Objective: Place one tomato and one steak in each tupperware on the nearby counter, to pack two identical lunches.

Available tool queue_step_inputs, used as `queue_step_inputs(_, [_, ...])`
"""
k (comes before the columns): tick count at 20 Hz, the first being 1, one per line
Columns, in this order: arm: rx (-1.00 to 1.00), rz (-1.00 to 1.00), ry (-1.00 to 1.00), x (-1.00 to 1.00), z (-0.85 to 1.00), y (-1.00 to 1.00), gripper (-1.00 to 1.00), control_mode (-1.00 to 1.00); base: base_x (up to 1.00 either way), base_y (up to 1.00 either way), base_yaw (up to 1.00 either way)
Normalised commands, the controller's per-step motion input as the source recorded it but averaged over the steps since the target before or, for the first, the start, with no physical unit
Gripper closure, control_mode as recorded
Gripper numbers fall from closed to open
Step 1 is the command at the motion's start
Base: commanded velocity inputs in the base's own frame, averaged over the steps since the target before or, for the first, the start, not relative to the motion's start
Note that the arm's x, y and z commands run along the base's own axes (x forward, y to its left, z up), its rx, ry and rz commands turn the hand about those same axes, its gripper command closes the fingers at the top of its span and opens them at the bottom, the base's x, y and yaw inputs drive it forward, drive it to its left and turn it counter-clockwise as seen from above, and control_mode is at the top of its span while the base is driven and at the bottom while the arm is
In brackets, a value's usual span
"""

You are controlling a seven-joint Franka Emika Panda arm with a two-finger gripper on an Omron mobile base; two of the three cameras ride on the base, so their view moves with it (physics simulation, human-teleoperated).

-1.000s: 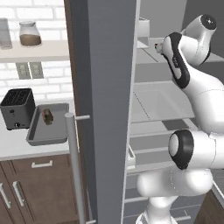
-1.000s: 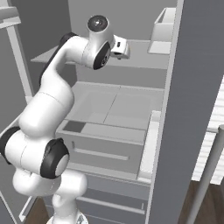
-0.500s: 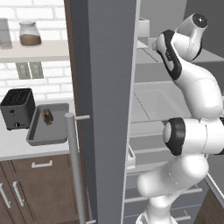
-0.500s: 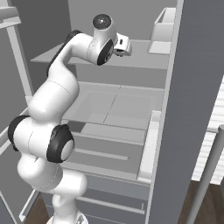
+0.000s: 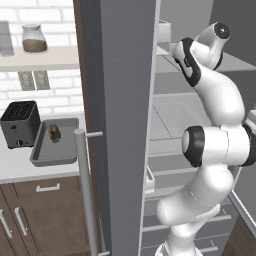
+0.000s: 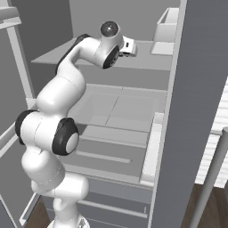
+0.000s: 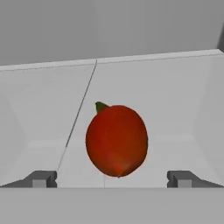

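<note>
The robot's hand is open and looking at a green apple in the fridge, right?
Not quite. It is a red tomato with a small green stem, not a green apple. The hand view shows it in front of the open gripper, inside the pale fridge.

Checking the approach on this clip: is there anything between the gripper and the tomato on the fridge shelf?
Nothing visible. In the hand view the tomato sits straight ahead on the pale shelf, and the two fingertips stand wide apart on either side of it, with bare shelf in between.
</note>
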Motion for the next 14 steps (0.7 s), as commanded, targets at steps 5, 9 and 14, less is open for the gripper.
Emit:
queue_step_inputs(5, [0.00,0.00,-0.12,0.35,-0.01,-0.15,-1.00,-1.00,0.00,0.00,0.00])
queue_step_inputs(9, [0.00,0.00,-0.01,0.18,-0.03,-0.01,-1.00,-1.00,0.00,0.00,0.00])
queue_step_inputs(14, [0.00,-0.01,0.02,0.16,0.00,0.00,-1.00,-1.00,0.00,0.00,0.00])
